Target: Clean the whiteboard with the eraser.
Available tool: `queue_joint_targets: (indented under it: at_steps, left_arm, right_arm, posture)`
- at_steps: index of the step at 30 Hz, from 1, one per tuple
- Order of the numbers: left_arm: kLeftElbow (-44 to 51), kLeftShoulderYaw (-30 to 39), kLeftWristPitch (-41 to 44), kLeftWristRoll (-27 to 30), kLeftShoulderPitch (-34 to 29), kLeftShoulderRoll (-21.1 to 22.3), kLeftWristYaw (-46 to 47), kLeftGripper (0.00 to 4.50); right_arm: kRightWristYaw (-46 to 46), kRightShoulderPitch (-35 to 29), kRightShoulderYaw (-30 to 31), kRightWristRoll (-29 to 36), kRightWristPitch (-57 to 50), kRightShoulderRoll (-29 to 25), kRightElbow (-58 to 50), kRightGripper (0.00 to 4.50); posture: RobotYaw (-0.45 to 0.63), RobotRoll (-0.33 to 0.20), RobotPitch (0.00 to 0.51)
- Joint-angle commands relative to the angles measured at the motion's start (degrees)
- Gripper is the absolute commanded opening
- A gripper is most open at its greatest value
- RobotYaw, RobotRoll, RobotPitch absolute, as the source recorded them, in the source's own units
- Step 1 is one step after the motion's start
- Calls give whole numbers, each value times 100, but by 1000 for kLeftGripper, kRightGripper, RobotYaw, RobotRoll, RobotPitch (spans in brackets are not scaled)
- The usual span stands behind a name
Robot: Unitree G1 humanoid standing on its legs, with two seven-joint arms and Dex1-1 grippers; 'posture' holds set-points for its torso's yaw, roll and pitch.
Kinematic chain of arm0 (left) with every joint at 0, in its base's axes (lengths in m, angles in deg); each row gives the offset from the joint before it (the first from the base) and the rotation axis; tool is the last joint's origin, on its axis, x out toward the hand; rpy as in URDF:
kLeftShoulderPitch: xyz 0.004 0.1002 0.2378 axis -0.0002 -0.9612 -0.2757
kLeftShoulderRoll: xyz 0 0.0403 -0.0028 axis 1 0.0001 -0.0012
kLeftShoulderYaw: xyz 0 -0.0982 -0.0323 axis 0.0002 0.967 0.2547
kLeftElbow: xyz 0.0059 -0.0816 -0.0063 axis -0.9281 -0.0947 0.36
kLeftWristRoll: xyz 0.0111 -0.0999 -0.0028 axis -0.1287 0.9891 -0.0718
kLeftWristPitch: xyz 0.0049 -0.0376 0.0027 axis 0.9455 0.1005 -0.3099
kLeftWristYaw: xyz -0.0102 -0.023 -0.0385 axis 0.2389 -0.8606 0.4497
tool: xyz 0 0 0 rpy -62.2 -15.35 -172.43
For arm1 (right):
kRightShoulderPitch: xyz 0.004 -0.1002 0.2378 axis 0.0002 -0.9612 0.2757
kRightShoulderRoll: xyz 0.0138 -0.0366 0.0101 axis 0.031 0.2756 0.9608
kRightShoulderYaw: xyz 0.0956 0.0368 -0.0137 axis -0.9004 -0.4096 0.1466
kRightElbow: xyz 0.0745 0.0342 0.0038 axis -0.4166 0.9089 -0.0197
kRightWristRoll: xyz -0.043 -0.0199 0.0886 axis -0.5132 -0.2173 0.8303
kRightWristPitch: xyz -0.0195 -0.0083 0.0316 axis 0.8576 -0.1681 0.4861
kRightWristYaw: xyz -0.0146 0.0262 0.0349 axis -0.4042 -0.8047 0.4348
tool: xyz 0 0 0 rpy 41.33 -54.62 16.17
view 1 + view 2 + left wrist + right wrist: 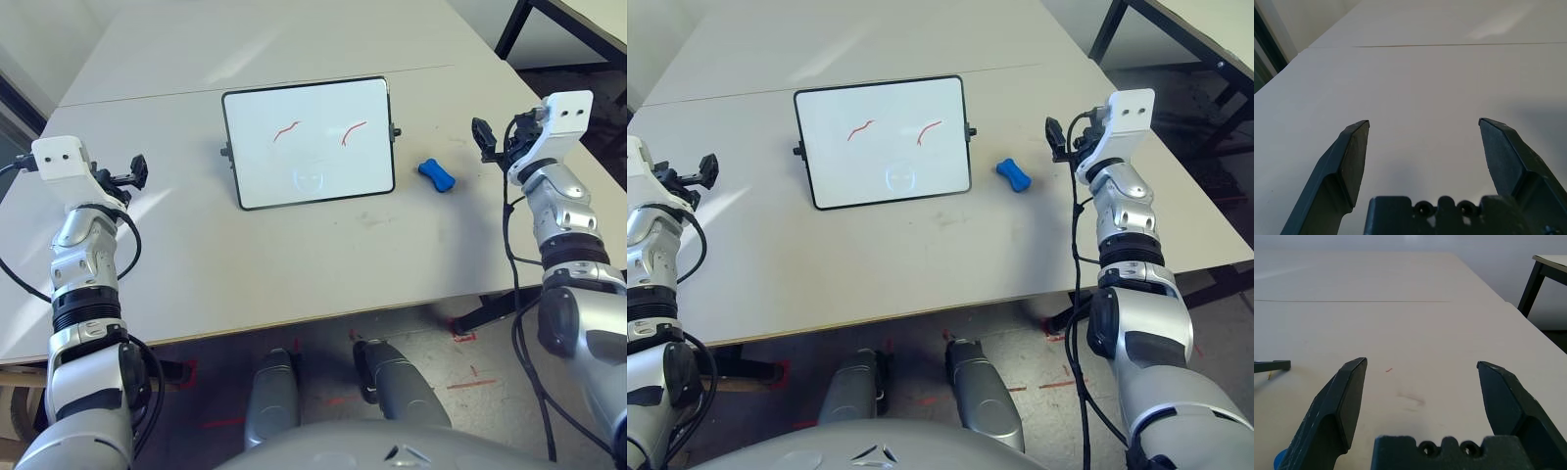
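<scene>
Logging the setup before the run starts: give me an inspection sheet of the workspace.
Surface: pale table, seam across its far part, faint smudges.
Job's things: whiteboard propped at centre, two red squiggles on it; blue eraser lying to its right, apart from it.
Clutter: nothing seen.
Grippers: left gripper open, empty; right gripper open, empty, right of the eraser.
Cables: black cables along both forearms.
Surroundings: second table at far right; red floor marks.

In the right wrist view, the eraser is cut off by the picture's corner and largely hidden behind one finger, leaving a blue sliver. The whiteboard is cut off by the edge there, leaving a dark strip. A faint mark on the whiteboard, below its red squiggles, is too small to identify.
</scene>
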Motion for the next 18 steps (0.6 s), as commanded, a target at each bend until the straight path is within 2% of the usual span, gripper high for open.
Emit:
queue_joint_targets:
  at_steps: [1,10,14,18]
  left_arm:
    - [-56,34,61,8,19,36,27,4500]
    - [73,-98,196,54,172,50,-219,4500]
    - [425,-84,465,408,165,39,-837,4500]
    - [1324,-290,909,852,-234,81,-1849,4500]
  right_arm:
    - [19,-78,2,26,54,38,-52,4474]
    - [-12,-32,-21,24,20,-7,8,4474]
    - [-21,-30,-30,25,10,-38,-14,4474]
    - [-36,-82,-39,27,11,-48,-37,4474]
  posture:
    - [-62,0,141]
    - [-63,0,129]
    - [-77,0,119]
    - [-76,0,118]
